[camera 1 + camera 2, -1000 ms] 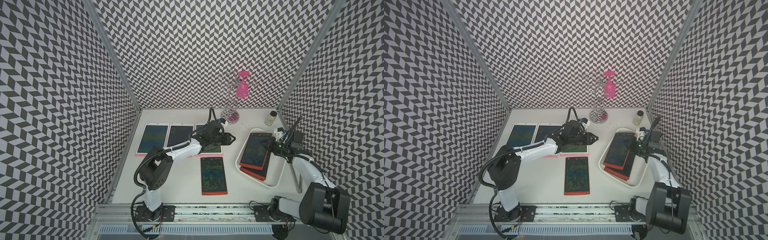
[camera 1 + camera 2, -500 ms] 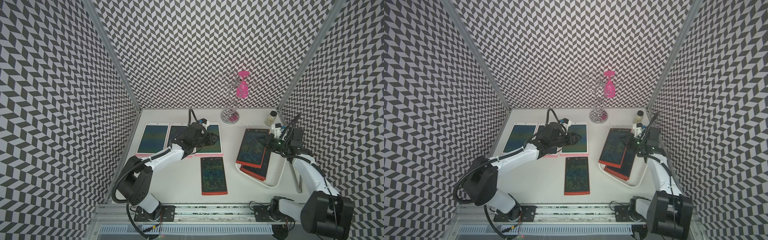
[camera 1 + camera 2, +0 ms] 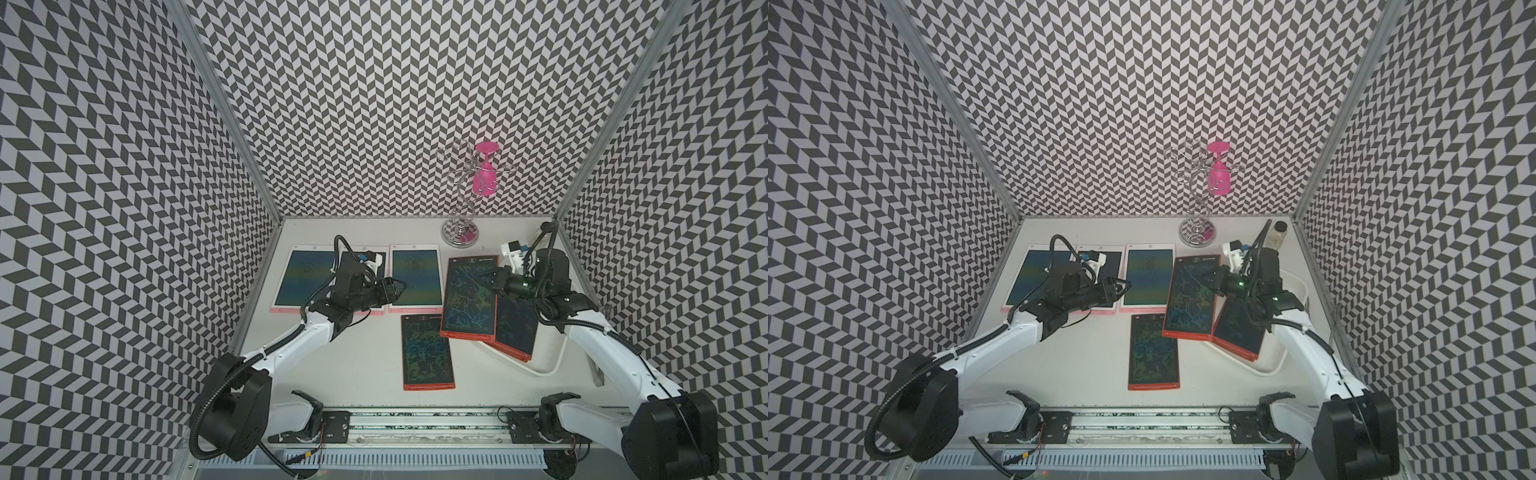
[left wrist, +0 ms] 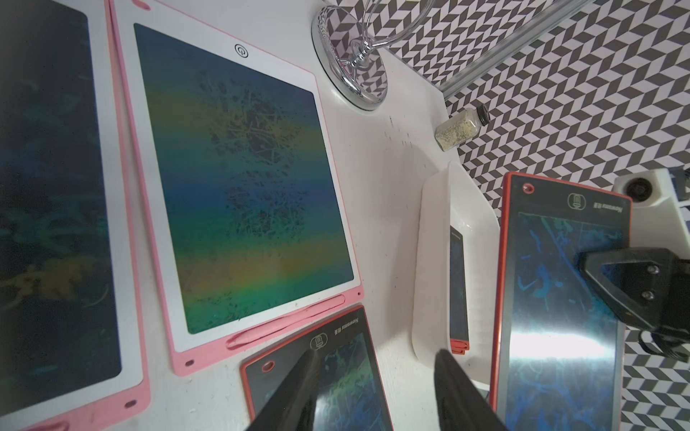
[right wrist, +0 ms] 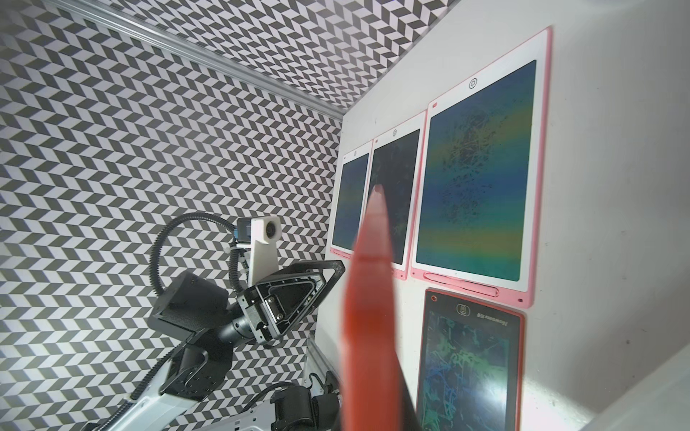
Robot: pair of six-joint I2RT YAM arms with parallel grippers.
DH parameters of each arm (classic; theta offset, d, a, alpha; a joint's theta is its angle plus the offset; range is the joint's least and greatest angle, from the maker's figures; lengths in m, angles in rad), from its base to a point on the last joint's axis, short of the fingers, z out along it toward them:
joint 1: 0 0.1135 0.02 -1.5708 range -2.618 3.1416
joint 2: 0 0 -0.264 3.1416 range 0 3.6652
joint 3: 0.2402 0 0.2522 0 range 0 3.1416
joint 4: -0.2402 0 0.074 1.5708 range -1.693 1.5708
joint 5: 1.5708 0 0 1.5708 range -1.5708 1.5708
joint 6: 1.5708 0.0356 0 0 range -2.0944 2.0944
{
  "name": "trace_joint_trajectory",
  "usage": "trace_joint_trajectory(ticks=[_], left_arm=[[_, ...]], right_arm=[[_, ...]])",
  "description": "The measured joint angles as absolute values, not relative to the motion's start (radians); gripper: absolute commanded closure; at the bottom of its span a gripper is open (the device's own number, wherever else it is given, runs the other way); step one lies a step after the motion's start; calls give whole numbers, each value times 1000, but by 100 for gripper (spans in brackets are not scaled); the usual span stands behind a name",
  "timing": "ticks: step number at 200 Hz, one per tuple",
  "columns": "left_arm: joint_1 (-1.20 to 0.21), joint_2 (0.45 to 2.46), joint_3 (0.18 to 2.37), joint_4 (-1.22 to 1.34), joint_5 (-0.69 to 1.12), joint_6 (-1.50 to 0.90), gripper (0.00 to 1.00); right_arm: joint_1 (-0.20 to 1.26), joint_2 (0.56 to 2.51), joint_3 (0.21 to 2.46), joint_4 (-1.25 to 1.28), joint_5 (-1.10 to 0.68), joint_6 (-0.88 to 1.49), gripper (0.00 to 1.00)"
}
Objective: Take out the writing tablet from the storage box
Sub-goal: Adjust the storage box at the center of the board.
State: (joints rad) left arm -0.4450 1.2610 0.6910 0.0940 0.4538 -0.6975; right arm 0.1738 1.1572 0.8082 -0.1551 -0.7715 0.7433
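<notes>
Over storage box (image 3: 549, 371) rim, right gripper (image 3: 491, 280) clamps writing tablet (image 3: 465, 301), lengthwise front-to-back, perhaps tilted.

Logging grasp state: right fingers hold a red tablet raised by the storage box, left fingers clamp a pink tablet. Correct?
Not quite. The left fingers are open and hold nothing, as the left wrist view shows. The right fingers do hold the red tablet raised by the storage box.

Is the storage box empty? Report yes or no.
No: red tablets lie in the storage box, partly under the lifted tablet in the right claw.
</notes>
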Motion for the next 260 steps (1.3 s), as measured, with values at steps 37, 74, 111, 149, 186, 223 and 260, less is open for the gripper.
trace_joint_trajectory(ticks=[37, 74, 111, 149, 186, 223, 260], left_arm=[[-424, 1199, 569, 226, 566, -719, 42], [-424, 1185, 498, 336, 628, -738, 38], [-424, 1228, 479, 442, 678, -751, 37], [-424, 1302, 460, 529, 710, -761, 36], [-425, 1354, 455, 597, 733, -775, 35], [-425, 1417, 455, 656, 757, -784, 35], [-426, 1460, 455, 699, 786, -802, 35]], right_arm=[[231, 1187, 787, -66, -752, 795, 99], [302, 1249, 783, -5, -735, 821, 99], [347, 1313, 784, 53, -724, 850, 99], [390, 1380, 785, 110, -719, 880, 99], [413, 1424, 800, 148, -713, 903, 99], [434, 1460, 812, 202, -714, 930, 99], [446, 1496, 817, 242, -714, 949, 99]])
